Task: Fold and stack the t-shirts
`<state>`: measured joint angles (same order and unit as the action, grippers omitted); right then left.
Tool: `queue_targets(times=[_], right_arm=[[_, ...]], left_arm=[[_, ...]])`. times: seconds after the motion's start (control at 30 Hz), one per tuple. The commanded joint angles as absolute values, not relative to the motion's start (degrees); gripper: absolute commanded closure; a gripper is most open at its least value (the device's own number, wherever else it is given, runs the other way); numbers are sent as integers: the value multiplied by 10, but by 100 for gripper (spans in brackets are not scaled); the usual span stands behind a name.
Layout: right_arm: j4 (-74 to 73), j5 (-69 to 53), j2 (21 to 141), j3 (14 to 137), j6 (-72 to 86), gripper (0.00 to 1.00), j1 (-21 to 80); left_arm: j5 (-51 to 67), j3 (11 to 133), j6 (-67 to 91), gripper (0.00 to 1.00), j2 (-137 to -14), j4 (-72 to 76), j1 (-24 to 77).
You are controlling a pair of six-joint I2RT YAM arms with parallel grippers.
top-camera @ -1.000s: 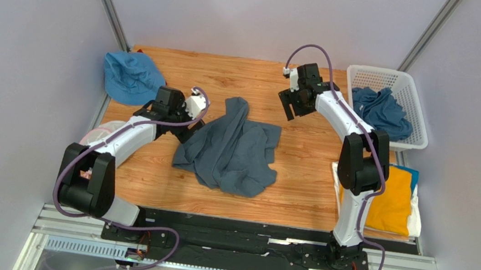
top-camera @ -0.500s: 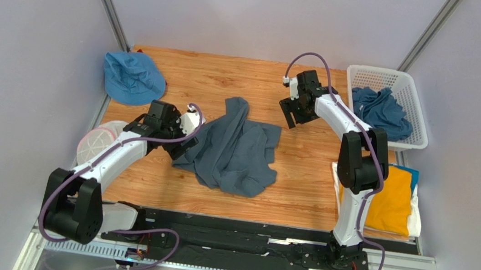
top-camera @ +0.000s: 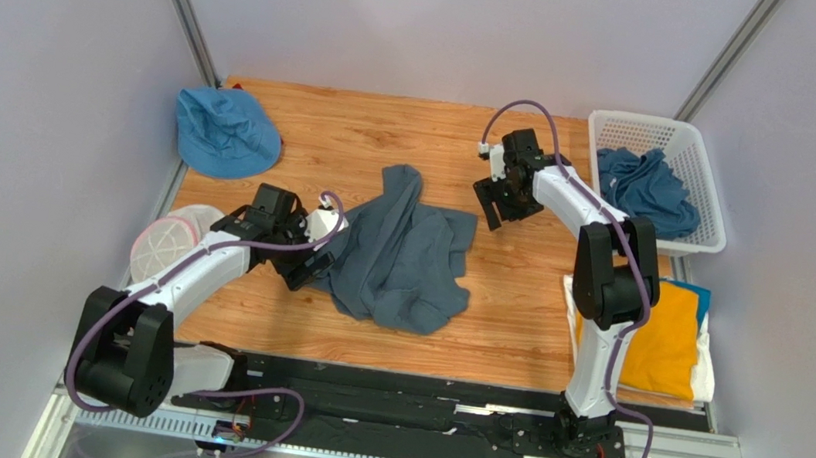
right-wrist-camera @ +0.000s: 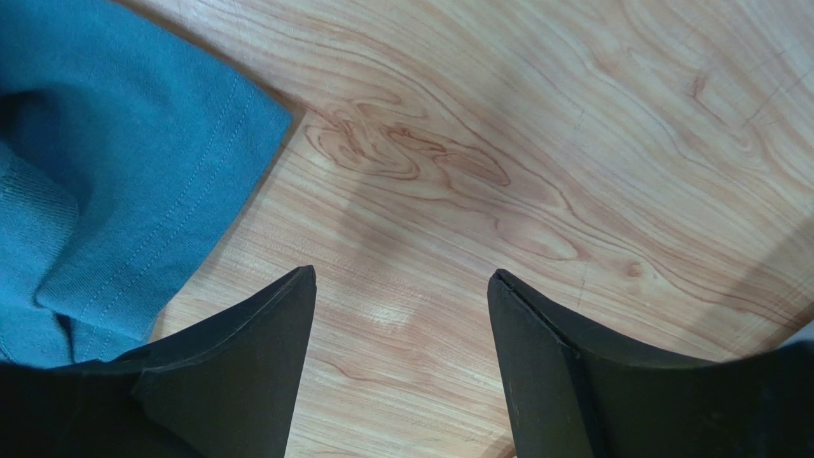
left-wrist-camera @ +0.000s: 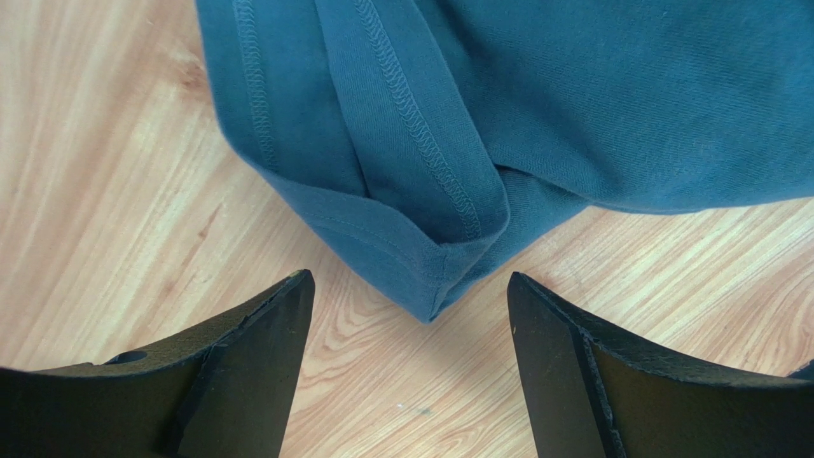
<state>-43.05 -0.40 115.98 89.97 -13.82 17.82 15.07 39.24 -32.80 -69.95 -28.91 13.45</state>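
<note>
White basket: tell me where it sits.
In the top view the white basket sits at the far right corner of the table, right of the right gripper, holding a dark blue shirt.

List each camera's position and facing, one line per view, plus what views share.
Top external: above and behind the bases, looking down on the table, both arms, the central dark shirt.
Left wrist: on that arm, facing down past the open left gripper at a shirt corner.
Right wrist: likewise, facing down past the open right gripper at bare wood, shirt edge left.
Shared: that shirt.
</note>
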Motion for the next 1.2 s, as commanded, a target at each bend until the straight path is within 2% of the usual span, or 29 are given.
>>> queue_targets(times=[0.0,0.2,0.47,0.5,0.57,0.6,0.63,0.9,1.17], right_arm=[[-427,-13,1125,888,-151,30,178],[-423,-18,1127,879,-150,30,178],[-422,-21,1128,876,-149,31,178],[-424,-23,1129,876,-149,32,179],[-423,-25,1129,875,-147,32,178],[-424,-26,1129,875,-146,32,178],[-425,-26,1129,875,-145,32,178],[-447,-42,1114,878,-139,34,184],[-464,-55,1062,837,-146,35,235]], left_arm=[[166,395,-340,18,-717,-259,134],[163,408,-339,24,-742,-254,134],[162,429,-340,50,-777,-257,134],[161,434,-341,59,-780,-257,134],[162,444,-337,71,-789,-256,134],[161,448,-336,96,-791,-256,134],[159,452,-331,100,-793,-252,134],[133,530,-294,100,-759,-256,134],[62,602,-277,100,-698,-222,134]])
